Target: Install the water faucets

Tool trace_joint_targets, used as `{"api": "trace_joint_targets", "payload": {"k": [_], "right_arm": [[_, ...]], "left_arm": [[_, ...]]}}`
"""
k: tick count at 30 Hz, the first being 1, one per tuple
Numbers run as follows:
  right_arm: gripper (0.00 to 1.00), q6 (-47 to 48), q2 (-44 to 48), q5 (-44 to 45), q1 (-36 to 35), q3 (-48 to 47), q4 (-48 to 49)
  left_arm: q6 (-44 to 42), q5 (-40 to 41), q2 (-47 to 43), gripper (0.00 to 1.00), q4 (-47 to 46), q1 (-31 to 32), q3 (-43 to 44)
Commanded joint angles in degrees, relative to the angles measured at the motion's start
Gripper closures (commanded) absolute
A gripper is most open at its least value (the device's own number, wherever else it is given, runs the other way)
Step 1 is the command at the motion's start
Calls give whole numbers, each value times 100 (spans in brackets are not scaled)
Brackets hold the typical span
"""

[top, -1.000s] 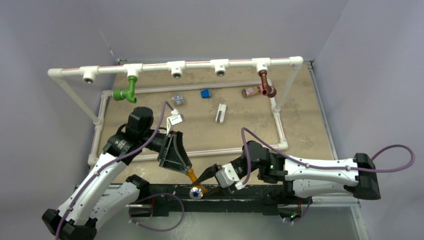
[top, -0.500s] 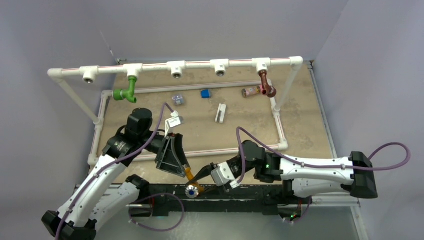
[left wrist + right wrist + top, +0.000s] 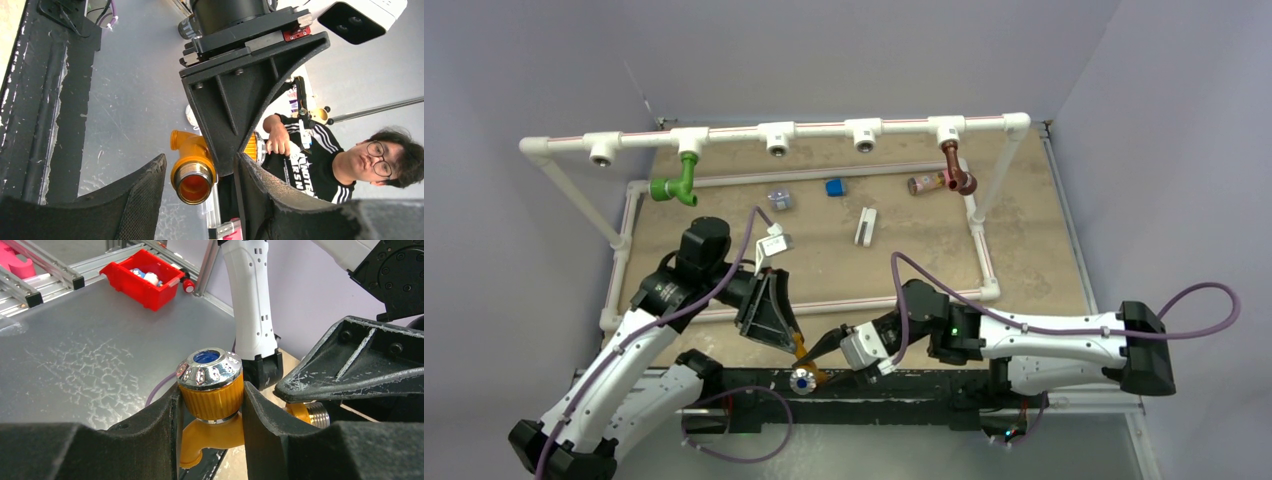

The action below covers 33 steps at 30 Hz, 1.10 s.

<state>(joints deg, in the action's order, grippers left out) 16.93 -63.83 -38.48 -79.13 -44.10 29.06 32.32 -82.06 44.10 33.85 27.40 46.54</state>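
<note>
- At the near edge of the desk [image 3: 1034, 250], between the two arm bases, the orange faucet [image 3: 803, 368] is held in the air above the black base rail [image 3: 904, 392].
- The right gripper [image 3: 210, 396] comes in from the right, clamped on the faucet's orange knob body just under its chrome cap [image 3: 209, 369].
- The left gripper [image 3: 199, 165] reaches in from the left with its fingers apart. The faucet's threaded end [image 3: 193, 181] sits between them, and a gap shows on the left side.
- The green faucet [image 3: 676, 185] hangs from the second socket from the left on the far white pipe rail [image 3: 819, 128].
- The dark brown faucet [image 3: 957, 170] hangs from the rightmost socket.
- Three sockets show no faucet: one far left [image 3: 604, 153] and two in the middle.
- Inside the pipe frame, a blue block [image 3: 834, 186], a white piece [image 3: 865, 225] and a pink-and-brown cylinder [image 3: 924, 183] lie well apart, toward the far side. Bare desk lies nearer the arms.
</note>
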Motion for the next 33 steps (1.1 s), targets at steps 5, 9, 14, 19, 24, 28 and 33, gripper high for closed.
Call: {"api": "trace_joint_targets", "payload": {"k": [5,9,14,19,24,28,33], "right_arm": [[100,23,-106,127,-23,-404,210],[100,43,-137,114,-23,-425,174],[98,-43,-65,279,-23,-311,206],[79,-306,102,573,-23,-75,437],[50,-755,383,1127,-23,226,646],[33,-951,651,1391,-23,457,682],[24,-1061,930,1642,-23,630,626]], "left_arm": [[-68,-157,-15,55,-177,83,-94],[-85,-151,-32,89,-189,125,-109],[-53,-202,-75,100,-245,143,-93],[-37,-183,-30,100,-231,143,-66],[12,-109,50,100,-261,142,-51],[243,38,78,100,-479,136,-120],[1008,343,83,100,-1248,136,-330]]}}
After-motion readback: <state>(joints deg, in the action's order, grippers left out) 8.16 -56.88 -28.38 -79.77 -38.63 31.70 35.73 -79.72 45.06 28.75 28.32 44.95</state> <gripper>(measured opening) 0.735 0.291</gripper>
